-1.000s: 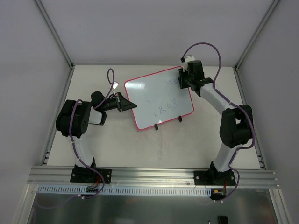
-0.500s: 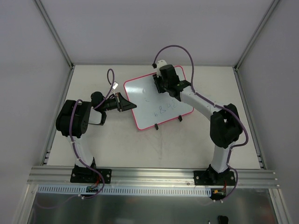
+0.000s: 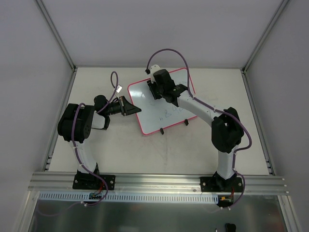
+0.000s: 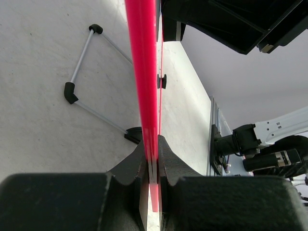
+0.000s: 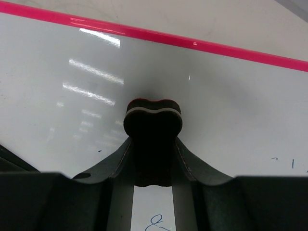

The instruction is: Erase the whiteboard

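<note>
The left pincer (image 4: 151,144), we observe, is clamped on the pink frame of the whiteboard (image 3: 149,113), at the board's left edge. We observe the right pincer (image 5: 153,126) closed on a black eraser (image 5: 153,113). The desk (image 3: 169,154) lies beneath both pincers. The whiteboard extends to the right of the left pincer and passes directly under the right pincer. The eraser sits between the right pincer's fingers, pressed against the white surface near the far frame. We note blue writing (image 3: 169,114) on the near side of the right pincer.
</note>
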`<state>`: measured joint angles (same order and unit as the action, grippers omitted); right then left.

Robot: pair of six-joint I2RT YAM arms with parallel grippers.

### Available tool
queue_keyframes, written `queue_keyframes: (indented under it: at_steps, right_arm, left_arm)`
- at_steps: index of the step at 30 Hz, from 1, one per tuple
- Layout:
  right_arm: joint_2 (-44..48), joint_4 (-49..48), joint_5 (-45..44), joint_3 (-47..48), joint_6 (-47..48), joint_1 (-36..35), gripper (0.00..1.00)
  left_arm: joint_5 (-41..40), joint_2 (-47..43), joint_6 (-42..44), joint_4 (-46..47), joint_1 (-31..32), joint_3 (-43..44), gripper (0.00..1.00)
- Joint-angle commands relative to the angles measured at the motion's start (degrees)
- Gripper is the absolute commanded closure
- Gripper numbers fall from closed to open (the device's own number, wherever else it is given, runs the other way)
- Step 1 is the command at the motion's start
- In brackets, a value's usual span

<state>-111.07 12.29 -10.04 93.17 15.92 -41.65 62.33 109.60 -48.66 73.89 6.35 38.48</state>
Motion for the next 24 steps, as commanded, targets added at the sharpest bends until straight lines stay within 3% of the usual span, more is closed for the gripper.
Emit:
queue_keyframes:
  at_steps: [1,24]
  right_arm:
    - [-1.4,2.8,6.3,0.2,-1.1,1.2,1.00]
    - [0.6,1.6,9.4,-4.2,0.1,22.7,1.00]
  left_arm:
    - [3.9,-2.8,4.6,22.5,1.2,-0.6,1.00]
    - [4.0,-2.8,4.8,22.4,1.1,-0.6,1.00]
